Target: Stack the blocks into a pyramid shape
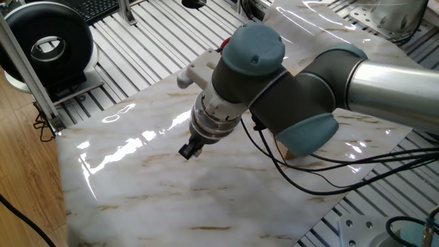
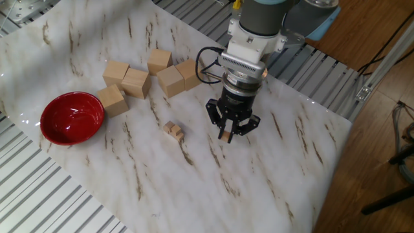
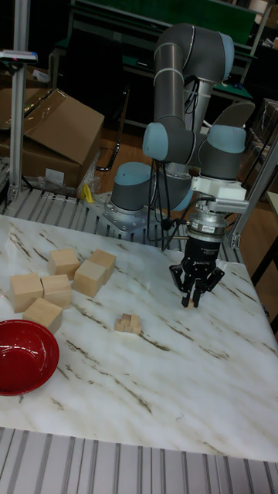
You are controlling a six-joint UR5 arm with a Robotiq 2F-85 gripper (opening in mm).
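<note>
One fixed view: arm leans over the marble surface (image 1: pixel 137 185). Pincer (image 1: pixel 188 151) points down-left, just above the surface; fingers look drawn close, but what's between them can't be made out from here.

The other fixed view: pincer (image 2: pixel 226 134) hangs above the surface (image 2: pixel 272 181), fingers closed in on a tiny tan cube (image 2: pixel 225 136), clear of the top. To its left, apart from it, the small pile (image 2: pixel 173 129) of tiny cubes sits on the marble; exact count of cubes in it not readable. Six large wooden blocks (image 2: pixel 137 83) grouped farther back-left, some touching. Red bowl (image 2: pixel 72 118) at left edge, just beside the nearest big block.

Tall fixed view: pincer (image 3: pixel 191 299) vertical, gripping the tiny cube (image 3: pixel 191 302) at its tips, slightly above the surface (image 3: pixel 177 378). Small pile (image 3: pixel 128 323) lies left of the pincer, well short of it. Large blocks (image 3: pixel 62 284) behind-left of pile; red bowl (image 3: pixel 25 356) near front-left corner.
</note>
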